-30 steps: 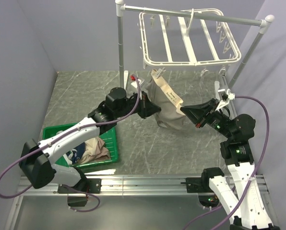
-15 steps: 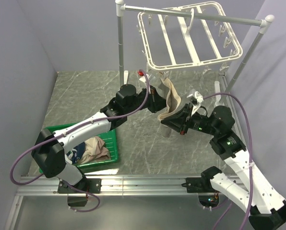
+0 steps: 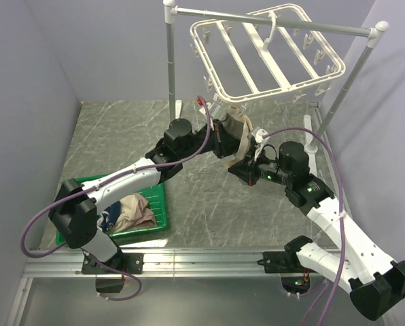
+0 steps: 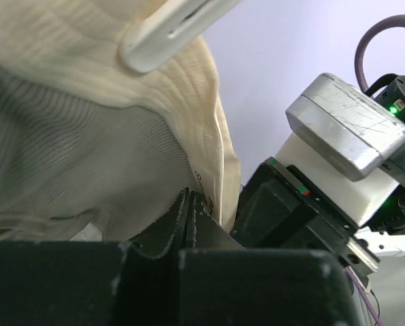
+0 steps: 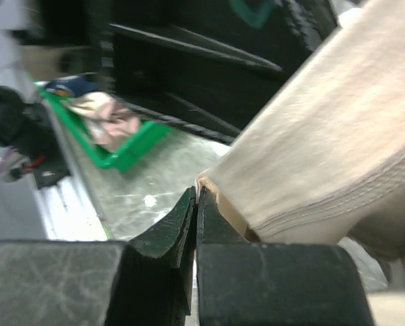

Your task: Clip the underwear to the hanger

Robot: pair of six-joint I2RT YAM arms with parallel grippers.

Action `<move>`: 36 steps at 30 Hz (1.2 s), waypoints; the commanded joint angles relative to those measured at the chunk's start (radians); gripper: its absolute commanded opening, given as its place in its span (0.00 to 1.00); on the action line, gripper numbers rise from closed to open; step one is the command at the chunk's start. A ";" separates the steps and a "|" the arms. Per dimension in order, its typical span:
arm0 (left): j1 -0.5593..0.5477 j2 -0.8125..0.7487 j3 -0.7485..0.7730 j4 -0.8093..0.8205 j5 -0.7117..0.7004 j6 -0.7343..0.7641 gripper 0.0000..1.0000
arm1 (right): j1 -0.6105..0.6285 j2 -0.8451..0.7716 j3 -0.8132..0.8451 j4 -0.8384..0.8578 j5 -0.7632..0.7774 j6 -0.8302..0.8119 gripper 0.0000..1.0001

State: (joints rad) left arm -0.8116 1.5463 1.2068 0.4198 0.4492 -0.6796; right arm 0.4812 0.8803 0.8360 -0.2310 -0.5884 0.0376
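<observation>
The underwear (image 3: 242,140) is bunched into a narrow fold held in the air between both grippers, just under the near left corner of the white hanger (image 3: 257,58). My left gripper (image 3: 230,139) is shut on the underwear; the left wrist view shows its jaws closed on the ribbed fabric (image 4: 87,176) at the beige waistband (image 4: 206,136). My right gripper (image 3: 247,163) is shut on the waistband's edge (image 5: 219,187), as the right wrist view shows. A white clip (image 4: 172,30) of the hanger touches the top of the fabric.
The hanger hangs tilted by its hook from the white pole rack (image 3: 270,20). A green basket (image 3: 158,204) with other garments sits at the front left on the grey marble table (image 3: 121,136); it also shows in the right wrist view (image 5: 121,153).
The right arm has swung left toward the left gripper, folding the spread underwear into a narrow bunch. The right gripper sank while the left rose a little toward the hanger, which has tilted and swung left.
</observation>
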 commanded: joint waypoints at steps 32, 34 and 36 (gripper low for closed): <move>0.219 -0.298 -0.165 -0.115 0.192 0.169 0.51 | 0.017 0.051 0.083 0.081 0.288 -0.039 0.50; 0.227 -0.301 -0.158 -0.125 0.198 0.192 0.52 | 0.017 0.030 0.092 0.081 0.263 -0.039 0.50; 0.227 -0.304 -0.144 -0.131 0.209 0.227 0.52 | 0.019 -0.007 0.109 0.078 0.253 -0.039 0.50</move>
State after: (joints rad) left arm -0.5896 1.2732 1.0397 0.2958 0.6247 -0.5262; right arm 0.4931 0.9367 0.8703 -0.1894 -0.3027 -0.0048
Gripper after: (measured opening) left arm 0.519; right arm 0.499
